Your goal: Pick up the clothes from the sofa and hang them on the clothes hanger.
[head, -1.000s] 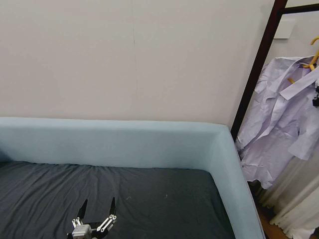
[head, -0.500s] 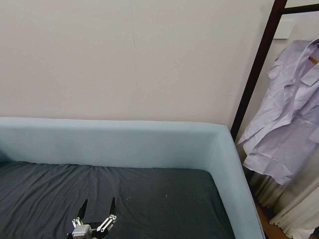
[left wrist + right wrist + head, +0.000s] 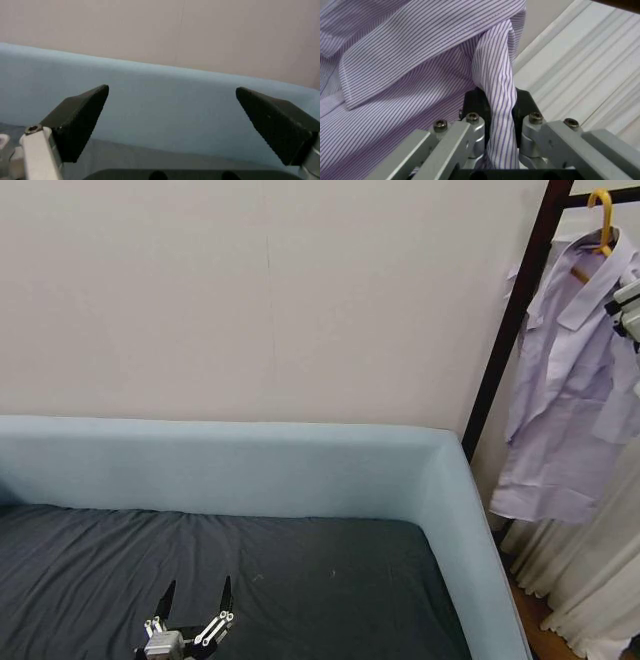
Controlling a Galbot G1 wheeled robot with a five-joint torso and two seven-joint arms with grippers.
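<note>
The shirt [image 3: 560, 380] at two o'clock is thin, finely striped woven cloth, softly creased, on a hanger [image 3: 603, 208] with a glossy hook beside a smooth, faintly shiny dark rack [image 3: 514, 320], and the curtain [image 3: 590, 580] at four o'clock is pale pleated cloth. The sofa [image 3: 250, 470] is matt, even upholstery, its seat [image 3: 320, 580] at six o'clock a dark wrinkled fabric, under a smooth matt wall [image 3: 250, 290]. The left gripper [image 3: 198, 584] has matt black, ribbed fingers [image 3: 82, 120] on pale metal links; the right gripper [image 3: 497, 112] shows brushed grey metal links, bolt heads, and black jaws pinching a shirt fold.
</note>
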